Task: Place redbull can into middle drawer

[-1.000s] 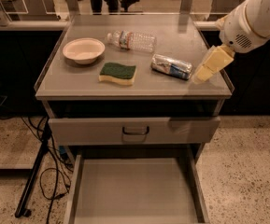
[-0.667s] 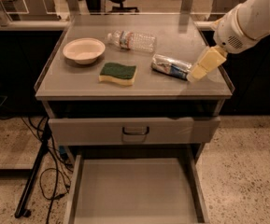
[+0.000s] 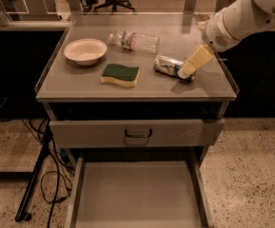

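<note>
The redbull can (image 3: 168, 65) lies on its side on the right part of the cabinet top (image 3: 80, 87). My gripper (image 3: 191, 66) comes in from the upper right on a white arm and sits at the can's right end, overlapping it. The middle drawer (image 3: 137, 194) is pulled out wide below, and its flat grey floor is bare.
A clear water bottle (image 3: 134, 41) lies at the back of the top, a white bowl (image 3: 85, 50) at the left, and a green and yellow sponge (image 3: 121, 74) in the middle. The drawer with the loop handle (image 3: 138, 133) sits slightly open above the middle drawer. Cables and a stand leg (image 3: 37, 175) are on the floor at the left.
My gripper has moved left and down across the top, from beside the can's right end to overlapping it. The can and the other things have not moved.
</note>
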You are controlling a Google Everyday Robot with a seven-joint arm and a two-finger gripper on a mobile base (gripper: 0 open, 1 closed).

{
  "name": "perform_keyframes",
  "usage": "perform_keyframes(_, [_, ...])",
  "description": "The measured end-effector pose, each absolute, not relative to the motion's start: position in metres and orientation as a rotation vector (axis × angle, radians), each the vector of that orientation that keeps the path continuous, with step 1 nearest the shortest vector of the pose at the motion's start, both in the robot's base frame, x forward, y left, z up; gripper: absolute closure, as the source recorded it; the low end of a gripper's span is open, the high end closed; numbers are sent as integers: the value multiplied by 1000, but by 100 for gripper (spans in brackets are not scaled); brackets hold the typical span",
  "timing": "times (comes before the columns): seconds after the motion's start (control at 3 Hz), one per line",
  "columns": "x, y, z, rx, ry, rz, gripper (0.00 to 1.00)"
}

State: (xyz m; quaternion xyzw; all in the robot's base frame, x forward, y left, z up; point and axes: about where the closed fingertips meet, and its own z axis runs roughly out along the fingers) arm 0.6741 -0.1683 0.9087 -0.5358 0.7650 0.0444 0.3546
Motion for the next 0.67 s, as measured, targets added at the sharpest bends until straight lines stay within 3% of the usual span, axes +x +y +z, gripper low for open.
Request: perform_keyframes(0.67, [688, -150, 876, -1376, 1990, 208, 0])
